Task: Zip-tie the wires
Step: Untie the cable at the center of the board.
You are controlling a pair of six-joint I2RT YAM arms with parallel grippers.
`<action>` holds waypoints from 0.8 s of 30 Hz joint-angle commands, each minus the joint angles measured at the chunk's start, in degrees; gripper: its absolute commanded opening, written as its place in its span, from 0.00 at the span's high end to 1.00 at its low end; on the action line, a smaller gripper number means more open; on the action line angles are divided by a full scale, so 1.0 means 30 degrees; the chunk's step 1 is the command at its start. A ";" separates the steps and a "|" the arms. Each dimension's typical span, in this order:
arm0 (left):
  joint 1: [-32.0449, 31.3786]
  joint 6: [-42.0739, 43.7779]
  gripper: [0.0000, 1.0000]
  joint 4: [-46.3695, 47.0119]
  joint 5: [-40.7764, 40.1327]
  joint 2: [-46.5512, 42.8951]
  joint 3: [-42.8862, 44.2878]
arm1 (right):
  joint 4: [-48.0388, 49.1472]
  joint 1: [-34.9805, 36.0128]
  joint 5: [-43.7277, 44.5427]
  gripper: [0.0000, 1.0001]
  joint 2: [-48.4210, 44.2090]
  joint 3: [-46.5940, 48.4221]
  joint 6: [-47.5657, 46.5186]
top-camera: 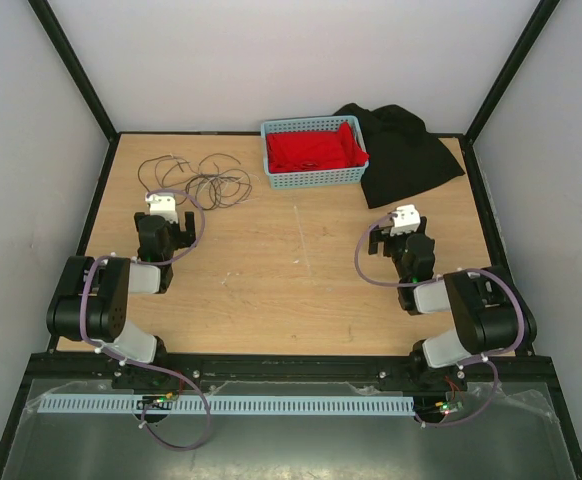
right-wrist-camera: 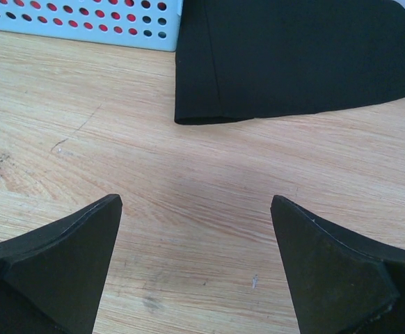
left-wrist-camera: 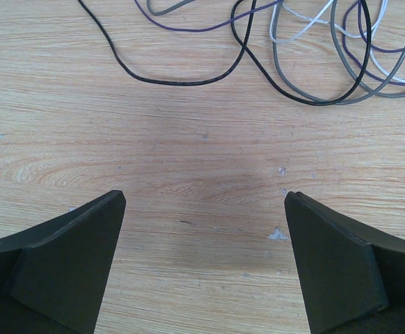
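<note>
The wires lie in loose loops on the far left of the surface, just ahead of the left tool, which is wide open and empty, likely ready to grab them, while the right tool sits open and empty, well away.

Blue basket, red cloth, black cloth
</note>
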 commanded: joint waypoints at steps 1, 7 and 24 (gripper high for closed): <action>-0.0315 0.0382 0.01 -0.1085 -0.0410 -0.1107 0.0543 | -0.3945 0.0101 0.0322 0.01 -0.2026 0.1621 0.0269; -0.1149 -0.1222 0.01 -1.0936 -0.1281 -0.4787 0.5221 | -1.1247 0.0131 -0.0222 0.01 -0.3384 0.5285 0.4124; -0.1280 -0.7367 0.17 -2.0562 0.8722 0.4656 1.8503 | -1.6059 0.1156 -0.5338 0.02 -0.2696 0.8587 0.7553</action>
